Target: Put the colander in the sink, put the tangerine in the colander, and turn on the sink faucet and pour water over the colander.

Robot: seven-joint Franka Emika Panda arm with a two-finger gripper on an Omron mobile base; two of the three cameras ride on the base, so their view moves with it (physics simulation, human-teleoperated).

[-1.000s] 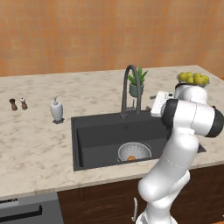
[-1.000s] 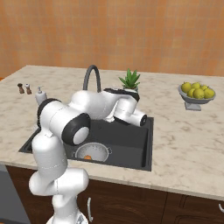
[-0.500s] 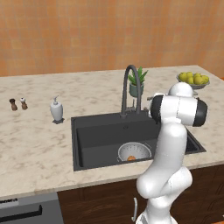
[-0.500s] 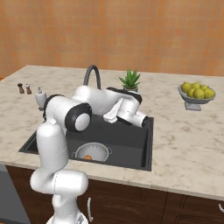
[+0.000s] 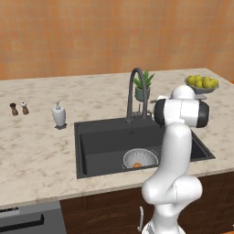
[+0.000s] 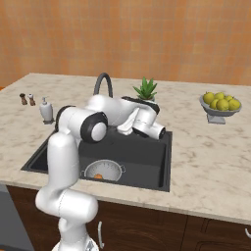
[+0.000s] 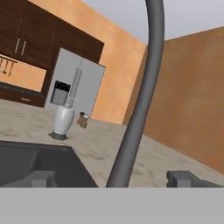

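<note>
The wall (image 5: 91,36) behind the bench (image 5: 36,151) is orange-brown, and the bench top is light speckled stone with dark brown cupboard doors (image 6: 147,230) under it. On the bench, far left, stand two little shakers (image 5: 19,109) and a white pump bottle (image 5: 59,114); a small green plant (image 6: 145,90) sits at the back and a grey bowl of yellow-green fruit (image 6: 221,104) on the right. The hand view shows a tall silver fridge (image 7: 76,89) beside dark upper cupboards (image 7: 26,39).

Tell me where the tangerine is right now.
The tangerine lies inside the colander, at the front of the sink, near the arm's base in both base views.
</note>
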